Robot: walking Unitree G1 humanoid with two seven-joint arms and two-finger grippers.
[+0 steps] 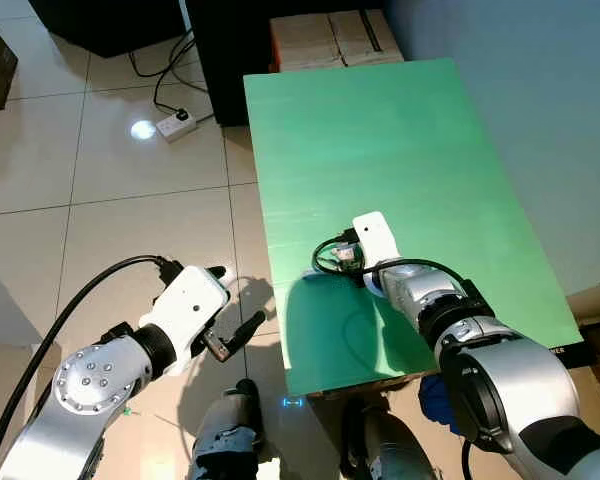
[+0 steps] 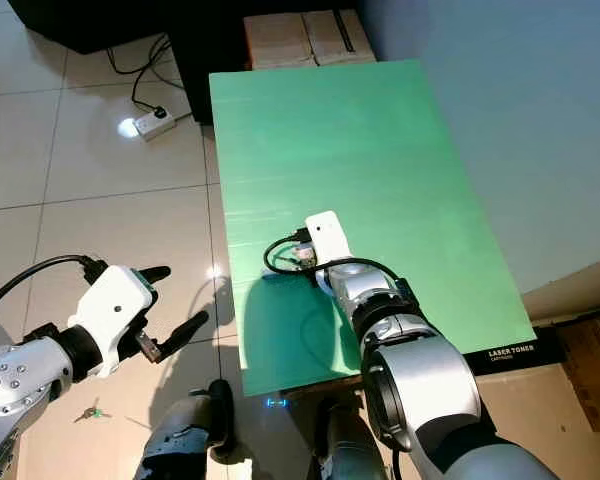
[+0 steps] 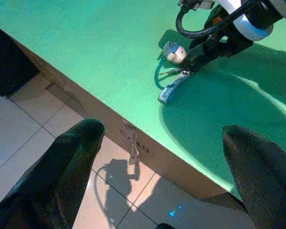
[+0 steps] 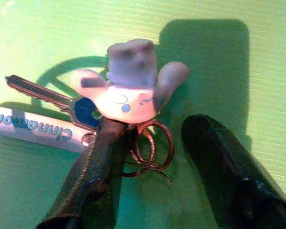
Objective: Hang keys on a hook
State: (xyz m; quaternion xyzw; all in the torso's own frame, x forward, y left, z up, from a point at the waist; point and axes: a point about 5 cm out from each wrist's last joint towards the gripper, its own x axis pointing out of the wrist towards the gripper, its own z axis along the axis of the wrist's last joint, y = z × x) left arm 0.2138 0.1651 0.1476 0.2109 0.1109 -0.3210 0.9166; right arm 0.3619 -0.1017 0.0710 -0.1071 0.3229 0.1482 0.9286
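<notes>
Right gripper: my fingers stood apart over the green table, tips down at the key bunch; one finger lay against the rings and the base of the charm, the other was clear of them.
Left gripper: I held it out over the tiled floor just beside the table's near left corner, fingers spread wide, nothing between them.
Keys: they lay flat on the table near its left edge, toward the near end; a metal key with a blue head, joined to copper-coloured rings.
Charm: a small pale figure with a rounded head and two arm-like lobes, resting on the table at the rings.
Strap: a white tag with blue lettering, lying beside the key.
Table: a green top, set against a blue-grey wall.
Floor: pale tiles, with a white power strip and black cables beyond the table's far left corner.
Hook: I could not make one out.
</notes>
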